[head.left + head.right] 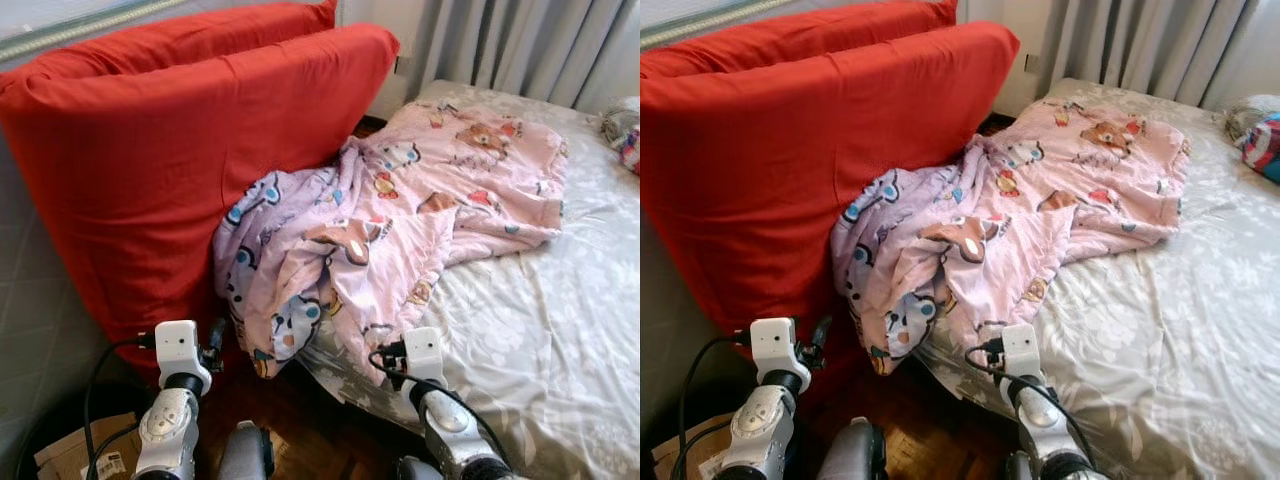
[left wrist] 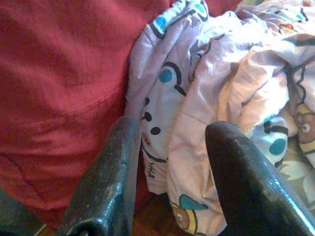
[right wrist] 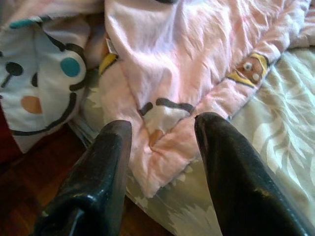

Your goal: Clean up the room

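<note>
both arms forward, jaws apart

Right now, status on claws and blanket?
Both claws open, left claw and right claw at the pink blanket hem. Blanket hangs off bed, against red cushion.

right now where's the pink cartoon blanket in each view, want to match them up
Left eye view: the pink blanket spills from mid-bed over the near corner, against the red cushion.
Right eye view: same, slightly further left.
Left wrist view: its hanging folds lie beyond the open left gripper.
Right wrist view: its edge lies beyond the open right gripper.
Shared landmark: the grey floral bedsheet.
</note>
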Robot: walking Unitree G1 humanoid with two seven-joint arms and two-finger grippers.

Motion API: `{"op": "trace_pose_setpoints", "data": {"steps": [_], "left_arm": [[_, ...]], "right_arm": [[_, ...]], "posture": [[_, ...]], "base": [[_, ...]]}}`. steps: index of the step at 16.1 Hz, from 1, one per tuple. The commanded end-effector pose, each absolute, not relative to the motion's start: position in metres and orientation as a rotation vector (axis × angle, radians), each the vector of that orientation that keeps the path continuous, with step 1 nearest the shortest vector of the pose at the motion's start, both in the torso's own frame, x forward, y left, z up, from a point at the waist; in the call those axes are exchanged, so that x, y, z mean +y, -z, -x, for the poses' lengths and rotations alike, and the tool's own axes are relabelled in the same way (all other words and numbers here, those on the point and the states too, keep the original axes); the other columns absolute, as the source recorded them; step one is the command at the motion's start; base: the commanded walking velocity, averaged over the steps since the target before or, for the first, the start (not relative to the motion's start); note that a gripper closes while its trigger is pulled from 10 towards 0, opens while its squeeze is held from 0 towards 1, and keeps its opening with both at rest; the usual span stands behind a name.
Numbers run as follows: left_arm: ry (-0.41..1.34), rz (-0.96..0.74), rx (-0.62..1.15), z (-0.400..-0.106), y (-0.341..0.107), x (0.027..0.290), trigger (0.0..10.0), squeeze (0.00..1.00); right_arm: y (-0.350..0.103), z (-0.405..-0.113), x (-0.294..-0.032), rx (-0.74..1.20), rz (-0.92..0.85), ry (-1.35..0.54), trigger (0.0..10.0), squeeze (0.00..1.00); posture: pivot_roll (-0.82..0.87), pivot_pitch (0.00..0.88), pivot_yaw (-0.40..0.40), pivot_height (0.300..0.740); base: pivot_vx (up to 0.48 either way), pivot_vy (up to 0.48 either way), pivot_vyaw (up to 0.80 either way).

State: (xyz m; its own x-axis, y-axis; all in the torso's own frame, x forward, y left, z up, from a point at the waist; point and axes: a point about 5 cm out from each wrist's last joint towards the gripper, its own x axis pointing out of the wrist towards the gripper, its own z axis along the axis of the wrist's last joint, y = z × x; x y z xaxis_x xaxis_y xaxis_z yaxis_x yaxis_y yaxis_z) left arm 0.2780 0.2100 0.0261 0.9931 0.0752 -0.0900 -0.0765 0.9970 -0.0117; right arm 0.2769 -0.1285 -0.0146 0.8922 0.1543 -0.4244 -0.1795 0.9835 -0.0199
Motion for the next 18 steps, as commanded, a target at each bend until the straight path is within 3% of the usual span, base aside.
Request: {"op": "trace_pose_setpoints", "data": {"steps": [1,9,11,18], "left_arm": [[-0.068,0.018,0.115,-0.2748,-0.0219,0.2088,10.0,0.00],[-0.054,0.020,0.140,-0.2750,-0.0201,0.2062,10.0,0.00],[-0.053,0.019,0.146,-0.2746,-0.0191,0.2060,10.0,0.00],[-0.052,0.018,0.149,-0.2752,-0.0201,0.2078,10.0,0.00]], "right_arm": [[0.0165,-0.2749,-0.1284,0.443,0.058,-0.171,10.0,0.00],[0.0156,-0.2746,-0.1229,0.430,0.053,-0.208,10.0,0.00],[0.0150,-0.2742,-0.1201,0.422,0.054,-0.232,10.0,0.00],[0.0169,-0.2725,-0.1201,0.433,0.033,-0.227,10.0,0.00]], "posture": [[0.04,0.048,-0.022,0.586],[0.04,0.057,-0.024,0.586],[0.04,0.058,-0.023,0.586],[0.04,0.066,-0.022,0.586]], "base": [[0.000,0.000,0.00],[0.000,0.000,0.00],[0.000,0.000,0.80],[0.294,0.000,0.11]]}}
